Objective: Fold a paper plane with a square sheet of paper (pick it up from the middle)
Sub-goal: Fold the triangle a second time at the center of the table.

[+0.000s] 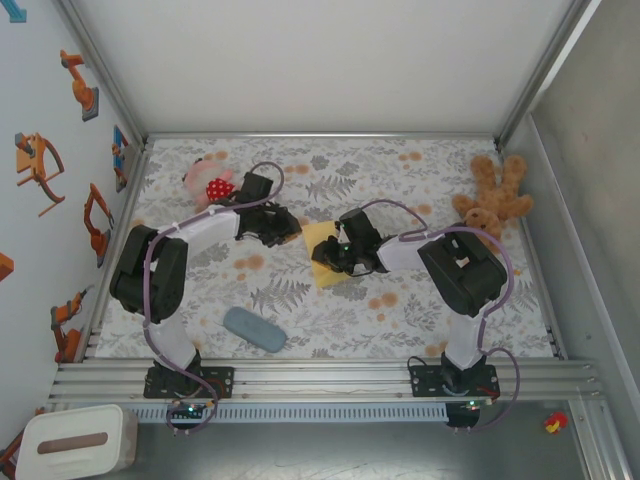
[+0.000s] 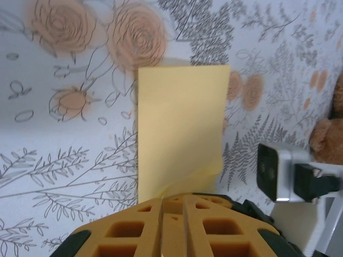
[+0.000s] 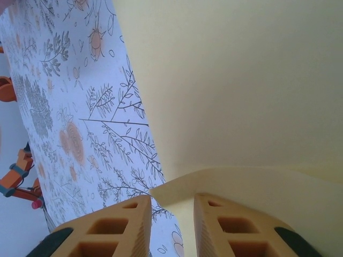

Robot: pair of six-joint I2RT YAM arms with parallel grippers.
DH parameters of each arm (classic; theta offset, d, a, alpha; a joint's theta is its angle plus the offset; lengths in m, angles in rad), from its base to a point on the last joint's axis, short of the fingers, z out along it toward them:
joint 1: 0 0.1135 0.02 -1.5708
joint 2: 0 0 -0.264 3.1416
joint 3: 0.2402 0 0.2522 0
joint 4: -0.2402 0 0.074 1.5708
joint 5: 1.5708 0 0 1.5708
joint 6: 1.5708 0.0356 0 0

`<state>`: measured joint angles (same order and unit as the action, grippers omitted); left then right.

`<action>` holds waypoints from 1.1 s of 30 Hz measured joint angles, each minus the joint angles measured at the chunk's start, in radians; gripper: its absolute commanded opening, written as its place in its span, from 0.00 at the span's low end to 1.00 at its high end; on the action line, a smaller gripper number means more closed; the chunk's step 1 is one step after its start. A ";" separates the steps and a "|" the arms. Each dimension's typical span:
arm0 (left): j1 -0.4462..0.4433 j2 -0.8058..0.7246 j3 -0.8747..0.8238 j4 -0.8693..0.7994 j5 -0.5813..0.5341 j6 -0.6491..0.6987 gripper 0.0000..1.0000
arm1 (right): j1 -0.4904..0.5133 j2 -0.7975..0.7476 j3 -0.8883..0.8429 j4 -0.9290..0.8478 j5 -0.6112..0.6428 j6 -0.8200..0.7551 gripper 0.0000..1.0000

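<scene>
Empty and close to the near edge of the square sheet of paper (image 2: 179, 123), the left gripper (image 2: 172, 202) has its long axis running toward 3 o'clock. The right gripper (image 3: 172, 202), narrowly parted, straddles a lifted flap.

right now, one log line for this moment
left gripper: nearly shut, empty, near yellow paper | right gripper: open at its edge | paper: folded over

The square sheet of paper (image 2: 179, 123) lies folded into a yellow oblong on the floral table cover (image 2: 69, 160). The left gripper (image 2: 172, 201) is empty, close to its near edge; the near right corner curls upward. A brown teddy bear (image 2: 328, 134) occupies the right margin.
</scene>
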<state>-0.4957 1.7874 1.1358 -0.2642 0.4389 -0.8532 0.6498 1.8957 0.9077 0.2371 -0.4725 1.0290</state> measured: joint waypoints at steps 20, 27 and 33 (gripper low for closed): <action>-0.067 0.005 -0.034 0.071 0.020 -0.060 0.05 | 0.003 -0.005 -0.021 -0.003 0.033 -0.033 0.07; -0.107 0.045 -0.034 0.079 0.025 -0.067 0.00 | 0.002 -0.005 -0.022 -0.010 0.040 -0.038 0.00; -0.125 0.095 -0.027 0.068 0.019 -0.080 0.00 | 0.002 -0.004 -0.020 -0.012 0.039 -0.038 0.00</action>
<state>-0.6209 1.8828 1.1088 -0.1963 0.4580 -0.9333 0.6521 1.8919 0.8875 0.2249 -0.4335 0.9913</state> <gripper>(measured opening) 0.043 0.049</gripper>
